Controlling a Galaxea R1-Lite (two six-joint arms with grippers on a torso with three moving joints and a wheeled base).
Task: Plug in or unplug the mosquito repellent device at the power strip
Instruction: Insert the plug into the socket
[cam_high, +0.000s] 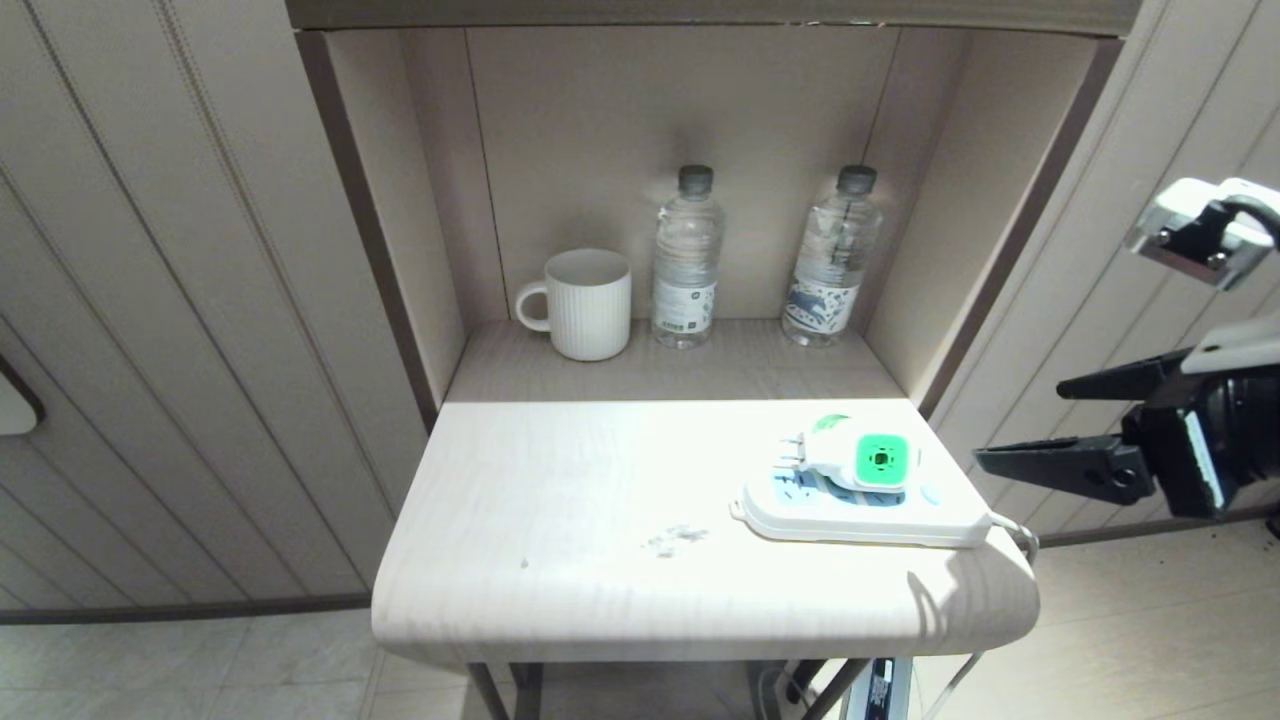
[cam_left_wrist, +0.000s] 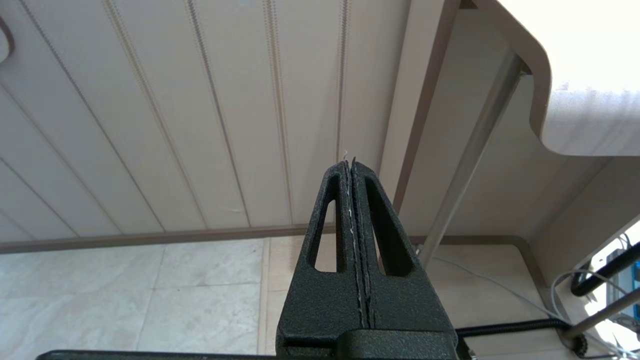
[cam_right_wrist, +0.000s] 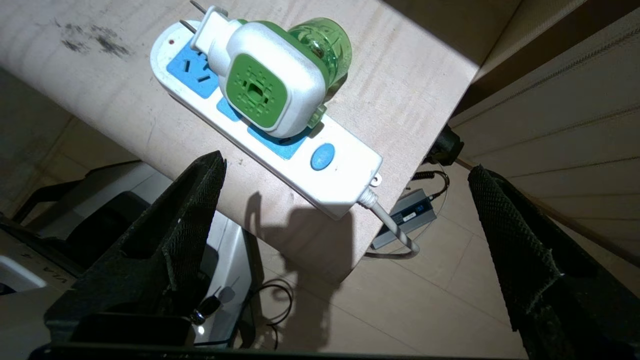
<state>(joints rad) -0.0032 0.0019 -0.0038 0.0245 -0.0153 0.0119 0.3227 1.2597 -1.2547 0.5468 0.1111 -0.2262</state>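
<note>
Black right gripper (cam_high: 1040, 425) spread wide, empty, frame right, off pale wood tabletop (cam_high: 600, 560) edge; flat white power strip (cam_high: 860, 520) near that edge.

A pale wooden table (cam_high: 560, 540) fills the middle of the head view. At about four o'clock on it lies the power strip (cam_high: 865, 515), with the mosquito repellent device (cam_high: 860, 458) lying on top, prongs bare and pointing to nine o'clock. Toward twelve o'clock, in the alcove, stand a white ribbed mug (cam_high: 585, 303) and two water bottles (cam_high: 687, 260). At three o'clock, off the table's edge, the right gripper (cam_high: 1045, 425) hangs with black fingers spread, empty.
</note>
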